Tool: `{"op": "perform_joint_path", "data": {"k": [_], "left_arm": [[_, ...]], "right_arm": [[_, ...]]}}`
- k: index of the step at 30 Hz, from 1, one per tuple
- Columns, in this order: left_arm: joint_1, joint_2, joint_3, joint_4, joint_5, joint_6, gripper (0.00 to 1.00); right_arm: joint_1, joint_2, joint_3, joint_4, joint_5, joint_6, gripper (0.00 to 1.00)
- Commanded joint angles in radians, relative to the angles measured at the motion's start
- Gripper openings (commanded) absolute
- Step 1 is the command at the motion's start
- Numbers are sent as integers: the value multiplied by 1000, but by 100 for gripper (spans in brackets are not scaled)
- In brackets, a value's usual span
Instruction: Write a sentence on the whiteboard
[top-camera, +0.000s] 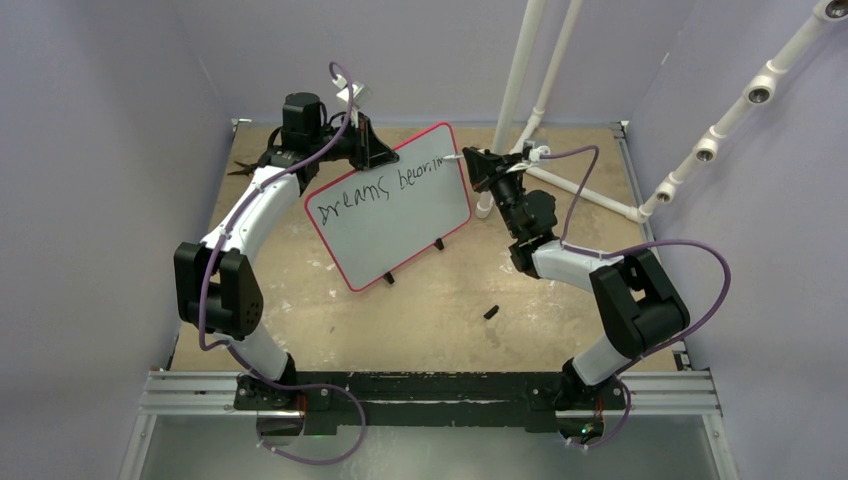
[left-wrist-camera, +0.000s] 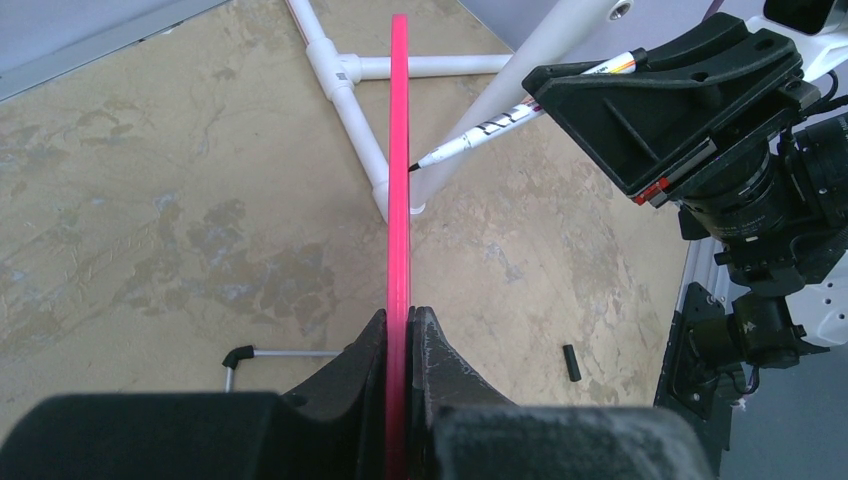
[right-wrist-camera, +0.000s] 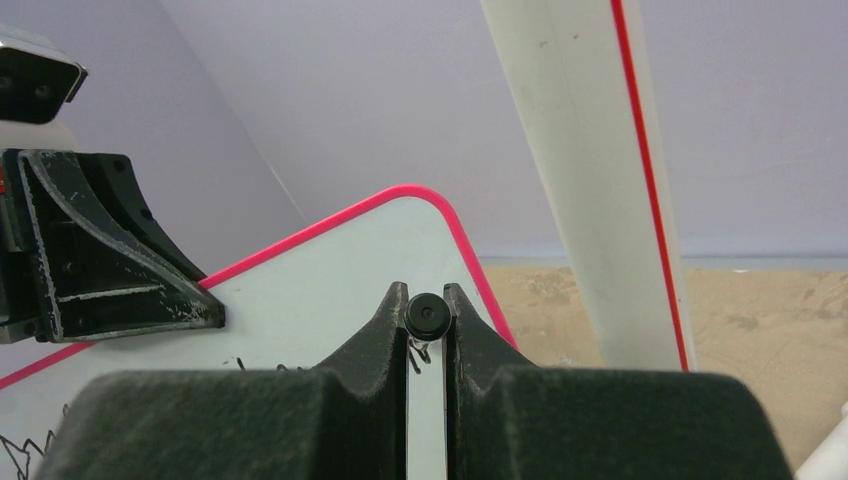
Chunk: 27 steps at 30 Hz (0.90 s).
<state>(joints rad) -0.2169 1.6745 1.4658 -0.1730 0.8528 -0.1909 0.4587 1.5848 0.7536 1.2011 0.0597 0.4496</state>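
Whiteboard (top-camera: 395, 215) tilted at the centre of the desk (top-camera: 450, 300).
Left fingers (left-wrist-camera: 355, 375) clamp its pink top edge; right fingers (right-wrist-camera: 370, 350) clench a marker (left-wrist-camera: 500, 122) whose tip meets the board near its right edge, just after the black sentence (top-camera: 385, 190) reading "Dreams becomin".

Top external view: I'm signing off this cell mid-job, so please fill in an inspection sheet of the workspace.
Surface: tan table, worn and blotchy.
Job's things: whiteboard, pink-rimmed; sentence so far reads about "Dreams becomin"; marker tip at the board's right edge.
Clutter: small black cap-like piece loose on the table.
Jaws: left jaws shut on the whiteboard's rim; right jaws shut on the marker.
Cables: purple cables loop off both arms.
Surroundings: white pipe frame behind; lilac walls.
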Motion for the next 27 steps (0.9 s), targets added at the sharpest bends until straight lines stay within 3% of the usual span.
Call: {"op": "perform_joint_path", "data": {"k": [1,15,27], "left_arm": [[-7,42,-40,-74,33,6,0],[-7,42,-41,-74,34,6,0],[-7,44,-41,-77,34,9,0]], "right_arm": [[-2,10,38,66,1,1,0],[-2,29,26,57,43,-8,0],[-2,38,26,145,78,21,0]]}}
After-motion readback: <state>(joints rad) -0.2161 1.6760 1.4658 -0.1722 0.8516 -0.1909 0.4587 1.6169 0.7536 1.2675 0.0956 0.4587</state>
